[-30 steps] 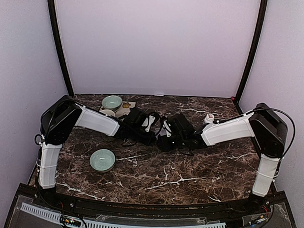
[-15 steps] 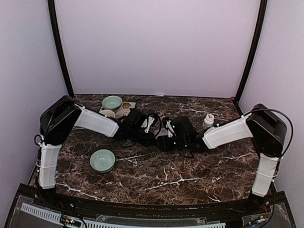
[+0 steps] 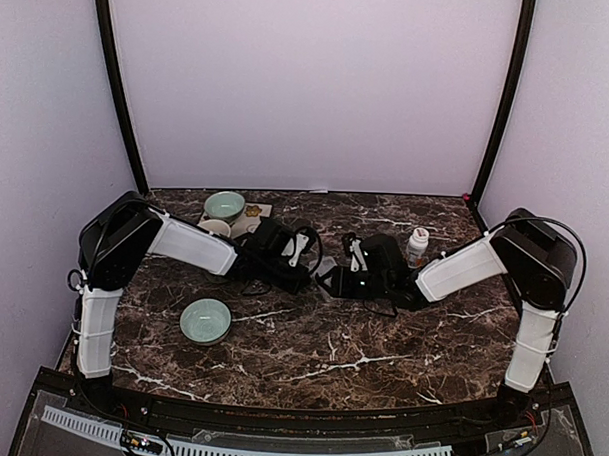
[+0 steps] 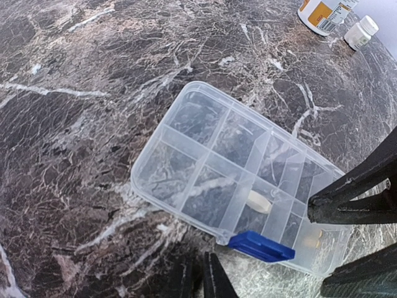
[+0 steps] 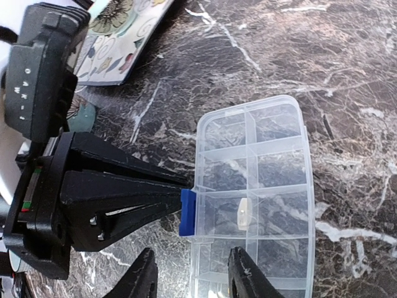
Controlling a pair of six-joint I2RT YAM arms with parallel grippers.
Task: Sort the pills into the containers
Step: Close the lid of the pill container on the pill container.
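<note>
The container, a clear compartmented box (image 4: 217,167) with a blue latch (image 4: 260,246), lies flat on the marble between my two grippers. One white pill (image 4: 259,202) rests in a middle compartment, and a small orange one (image 4: 313,239) in an end compartment. My left gripper (image 4: 208,282) is shut with nothing in it, its tips at the box's edge by the blue latch (image 5: 187,212). My right gripper (image 5: 193,279) is open. One of its fingers hangs outside the box's (image 5: 254,205) latch side and the other over the compartments.
Two pill bottles stand at the back right, an orange-labelled one (image 4: 319,12) and a small white one (image 4: 361,32). Two pale green bowls (image 3: 224,205) (image 3: 205,320) sit on the left, the far one on a floral plate (image 5: 124,31).
My right hand has turned, uncovering more of the bottle behind it, and its jaws have narrowed. The left arm and the box have stayed put.
</note>
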